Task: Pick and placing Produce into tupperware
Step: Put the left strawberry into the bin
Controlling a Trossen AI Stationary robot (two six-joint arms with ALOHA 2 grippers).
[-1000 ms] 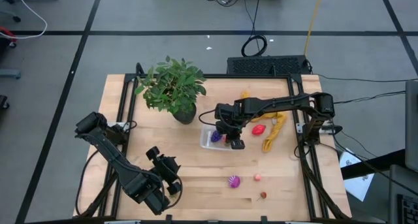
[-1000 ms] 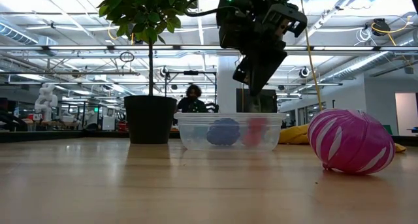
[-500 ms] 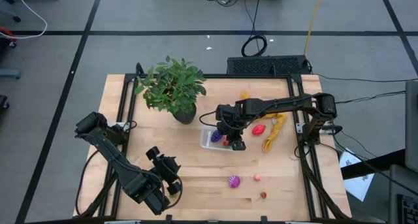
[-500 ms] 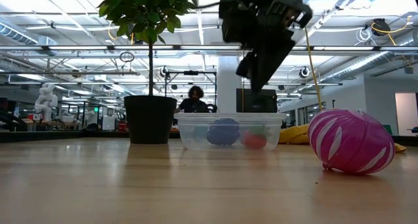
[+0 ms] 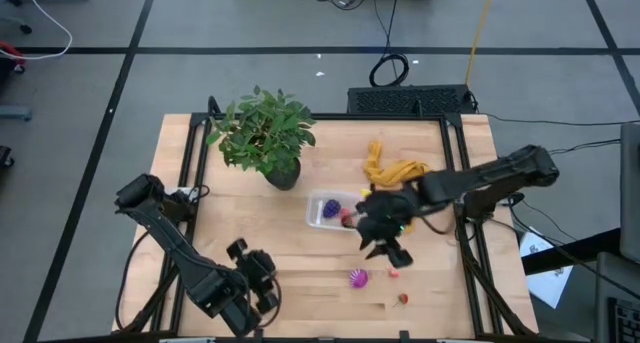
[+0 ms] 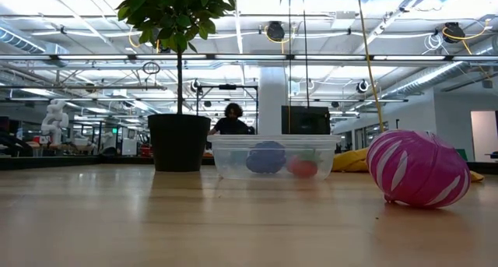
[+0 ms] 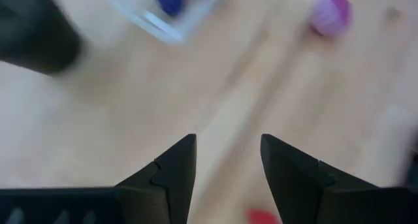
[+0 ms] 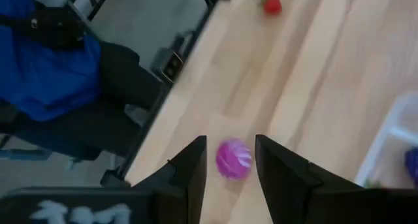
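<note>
The tupperware point(image 5: 335, 211) is a clear tub resting on its base mid-table, with a purple piece point(image 6: 266, 156) and a red piece point(image 6: 303, 167) lying inside. On the bare wood toward the near edge lie a magenta striped fruit point(image 5: 358, 278), a small pink one point(image 5: 394, 272) and a red strawberry point(image 5: 403, 299). My right gripper point(image 5: 385, 248) hangs open above the table between the tub and these fruits. In its wrist view the magenta fruit point(image 8: 233, 159) shows beyond the gap between the fingers. My left gripper point(image 5: 255, 283) is moving, open, near the table's near-left edge.
A potted plant point(image 5: 265, 133) stands at the far left of the tub, its dark pot point(image 6: 179, 142) close beside it. A mustard-yellow cloth point(image 5: 392, 171) lies beyond the tub on the far right. A person sits in the room behind the table point(image 6: 231, 121).
The red piece has dropped onto the tub's floor next to the purple one. My right gripper has risen out of the low view and swung from over the tub toward the table's near edge, ending above the magenta fruit.
</note>
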